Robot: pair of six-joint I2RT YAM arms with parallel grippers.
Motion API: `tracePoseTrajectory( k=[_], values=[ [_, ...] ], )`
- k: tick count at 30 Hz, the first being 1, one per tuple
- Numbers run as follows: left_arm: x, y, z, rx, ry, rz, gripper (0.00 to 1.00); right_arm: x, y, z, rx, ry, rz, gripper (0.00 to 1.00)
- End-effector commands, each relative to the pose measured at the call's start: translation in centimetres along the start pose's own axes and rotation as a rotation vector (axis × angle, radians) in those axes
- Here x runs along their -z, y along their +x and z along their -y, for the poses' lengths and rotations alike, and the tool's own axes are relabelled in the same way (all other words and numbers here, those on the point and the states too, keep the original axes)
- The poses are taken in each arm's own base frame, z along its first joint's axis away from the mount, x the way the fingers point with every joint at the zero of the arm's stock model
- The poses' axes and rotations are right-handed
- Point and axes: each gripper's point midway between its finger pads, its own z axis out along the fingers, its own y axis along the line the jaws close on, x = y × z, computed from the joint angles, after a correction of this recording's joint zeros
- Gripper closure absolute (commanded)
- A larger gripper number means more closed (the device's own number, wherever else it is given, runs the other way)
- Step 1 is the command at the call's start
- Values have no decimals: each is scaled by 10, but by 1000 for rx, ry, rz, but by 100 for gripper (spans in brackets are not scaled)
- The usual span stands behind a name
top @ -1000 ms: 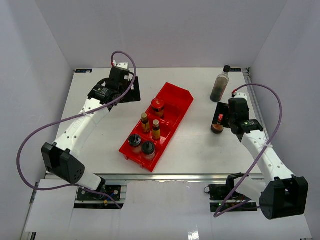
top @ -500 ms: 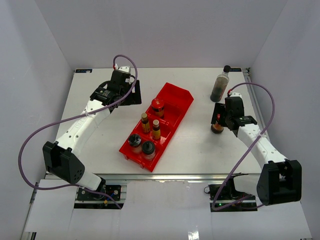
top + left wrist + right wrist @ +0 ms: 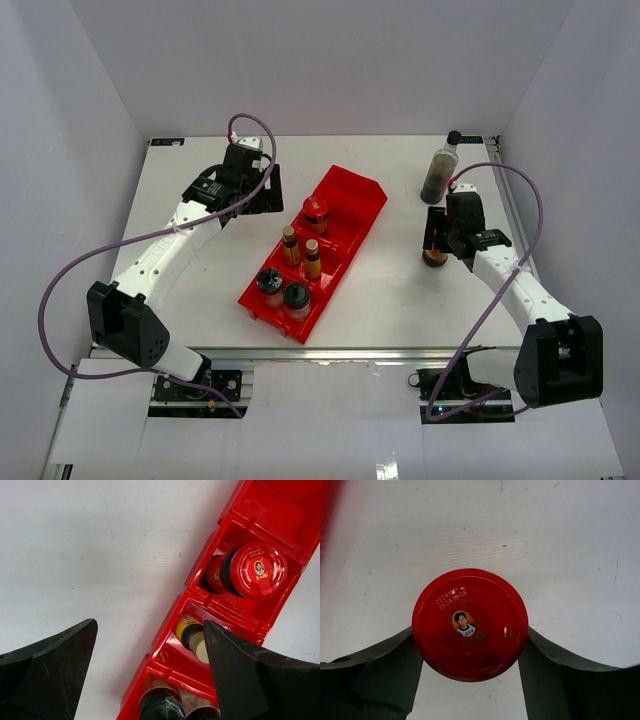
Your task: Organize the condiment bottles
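right wrist view: the red-lidded jar (image 3: 470,624) stands upright on the desk (image 3: 580,535) with the right gripper (image 3: 469,634) astride it, one jaw at each side of the lid's outline. the jaws are about a quarter narrowed. the lid overhangs them, so i cannot tell whether they press on the jar's body.

from above, this jar sits well apart from the red bin (image 3: 368,196), on the right arm's side of it. the tall dark bottle (image 3: 440,170) stands farther back on that same side. inside the bin are the black-lidded jars (image 3: 270,284) at the near end, then the yellow-labelled bottles (image 3: 290,243), then the twin jar (image 3: 316,212) with free room beside it. the left gripper (image 3: 150,625) hovers at the bin's other long side, jaws wide, holding nothing.

the step in hand looks like the grasp of the loose jar. to do it well, keep the jar centred between the jaws. grip the body below the lid so it cannot slip out, and squeeze evenly so it neither skids nor tips. lift straight up before moving toward the bin, clear the rim, and lower the jar into the room beside its twin without knocking that one.
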Motion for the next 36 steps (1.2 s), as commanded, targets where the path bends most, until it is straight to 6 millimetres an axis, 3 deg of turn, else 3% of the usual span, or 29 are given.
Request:
tracePoseTrajectory(
  k=[1,14,18,25,29,36],
  values=[
    [15,-15,1,24,29,63,2,38,-65,-32,85,-88,204,92],
    [15,-18,-2,40,17,66,2,102,-94,-126,199,-413,382,92],
    [15,-20,-4,46,16,70,2,112,-99,-152,216,-485,411,92],
    [16,-22,-9,50,3,73,2,114,-110,-191,249,-553,436,92],
    [20,-24,-9,48,8,81,2,105,-124,-205,266,-555,450,92],
    [25,-30,-10,49,9,101,2,83,-128,-232,289,-580,416,92]
  ],
)
